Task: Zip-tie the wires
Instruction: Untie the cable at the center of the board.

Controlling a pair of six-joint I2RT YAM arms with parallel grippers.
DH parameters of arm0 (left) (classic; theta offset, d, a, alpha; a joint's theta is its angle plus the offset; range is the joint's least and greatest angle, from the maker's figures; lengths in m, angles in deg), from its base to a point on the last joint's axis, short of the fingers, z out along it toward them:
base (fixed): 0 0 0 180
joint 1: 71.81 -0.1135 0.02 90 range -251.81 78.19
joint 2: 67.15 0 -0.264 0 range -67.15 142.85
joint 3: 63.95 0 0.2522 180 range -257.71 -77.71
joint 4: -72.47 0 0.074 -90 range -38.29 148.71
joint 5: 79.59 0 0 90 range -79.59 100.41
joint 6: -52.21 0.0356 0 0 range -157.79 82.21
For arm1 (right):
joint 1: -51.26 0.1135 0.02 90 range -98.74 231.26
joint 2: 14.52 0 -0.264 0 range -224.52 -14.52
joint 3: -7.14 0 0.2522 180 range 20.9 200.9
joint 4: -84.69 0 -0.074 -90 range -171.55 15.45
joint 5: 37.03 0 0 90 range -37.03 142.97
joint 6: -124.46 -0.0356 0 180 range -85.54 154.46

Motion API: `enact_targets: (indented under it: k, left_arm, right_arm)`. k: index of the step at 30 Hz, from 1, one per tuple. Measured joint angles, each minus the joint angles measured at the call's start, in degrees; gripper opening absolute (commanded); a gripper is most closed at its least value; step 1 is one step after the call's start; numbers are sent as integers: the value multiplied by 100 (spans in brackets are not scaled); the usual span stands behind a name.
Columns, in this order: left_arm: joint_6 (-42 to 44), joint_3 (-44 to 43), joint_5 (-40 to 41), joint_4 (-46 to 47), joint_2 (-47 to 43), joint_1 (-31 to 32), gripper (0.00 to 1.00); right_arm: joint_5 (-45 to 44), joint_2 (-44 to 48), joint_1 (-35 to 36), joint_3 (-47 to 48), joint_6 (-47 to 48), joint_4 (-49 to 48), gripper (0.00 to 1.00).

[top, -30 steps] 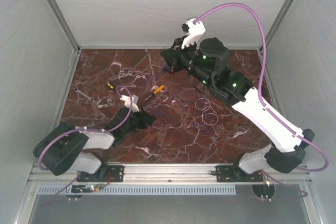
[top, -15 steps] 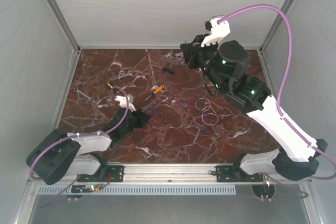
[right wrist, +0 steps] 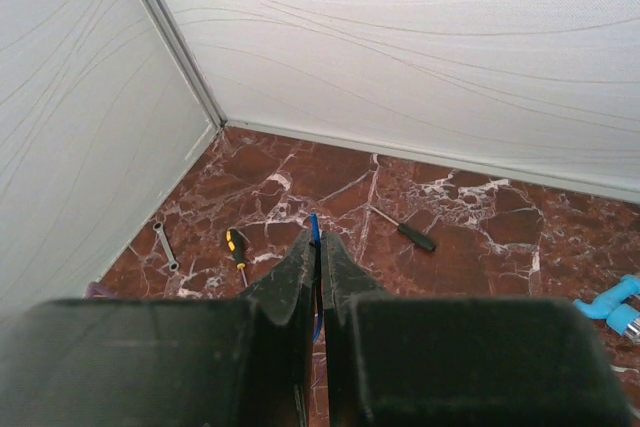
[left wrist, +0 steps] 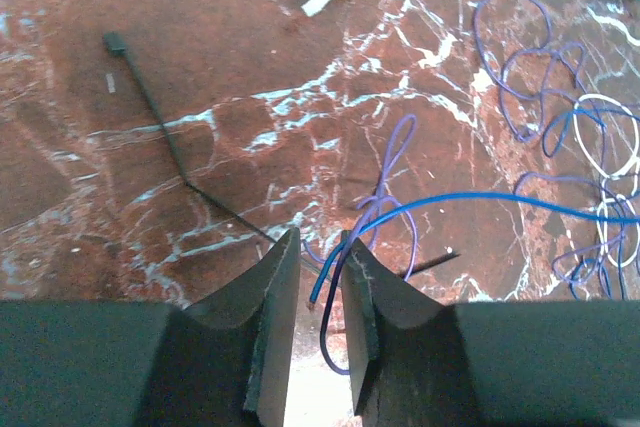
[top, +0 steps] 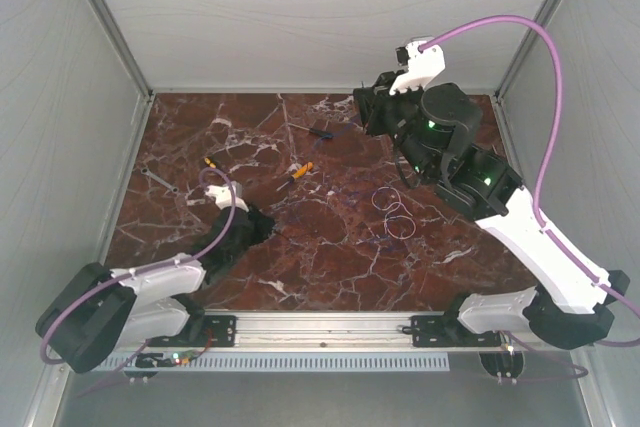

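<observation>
the table [top: 330,267] is a slab of red-brown marble with white veins, walled in by pale panels on three sides. right of its middle lie the wires [top: 392,212] – thin purple-blue and whitish loops overlapping in a loose tangle, with a few strands trailing leftwards. a black zip tie [left wrist: 151,117] lies flat and unfastened, bent partway along its strap. near the centre rests an orange-handled screwdriver [top: 300,171], and further back a black-handled screwdriver [top: 318,131]. towards the left lie a small yellow-and-black screwdriver [top: 210,163] and, just beyond it, a small metal wrench [top: 158,182]. a light-blue piece [right wrist: 612,307] sits at the far right – only partly in view.
</observation>
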Motion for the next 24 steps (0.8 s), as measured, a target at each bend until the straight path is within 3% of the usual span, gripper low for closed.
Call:
enact_targets:
  k: [10, 11, 14, 24]
  left_arm:
    - [-363, 22, 389, -815, -310, -485, 24]
    - [-374, 24, 404, -870, -352, -525, 22]
    - [-380, 24, 472, -1003, -461, -612, 0]
    - [-382, 24, 595, -1246, -629, -973, 0]
  right_arm:
    - [-48, 133, 0, 0, 55, 35, 0]
    - [-48, 142, 0, 0, 59, 35, 0]
    - [-46, 153, 0, 0, 76, 35, 0]
    - [-9, 177, 0, -59, 114, 44, 0]
